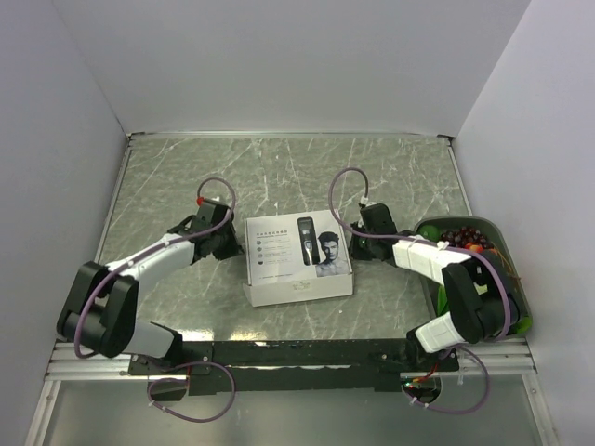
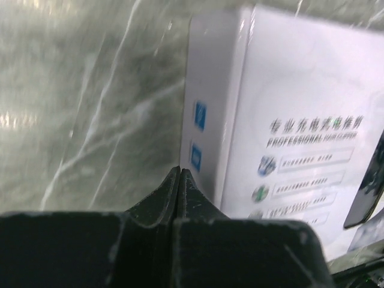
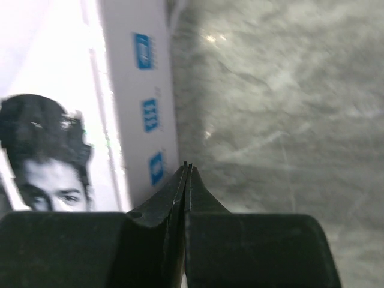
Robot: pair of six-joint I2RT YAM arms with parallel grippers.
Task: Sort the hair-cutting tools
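The white box (image 1: 288, 274) with a printed man's face lies closed in the middle of the table. It also shows in the left wrist view (image 2: 300, 90) and in the right wrist view (image 3: 60, 66). No real clipper or black attachments are in view; only a clipper picture is printed on the lid. My left gripper (image 1: 233, 247) is shut and empty, its tips (image 2: 180, 170) at the box's left side wall. My right gripper (image 1: 356, 243) is shut and empty, its tips (image 3: 188, 164) at the box's right side wall.
A green bin (image 1: 509, 255) holding dark red fruit (image 1: 465, 236) stands at the right edge, beside the right arm. White walls close in the table on three sides. Grey marbled tabletop (image 1: 279, 172) lies behind the box.
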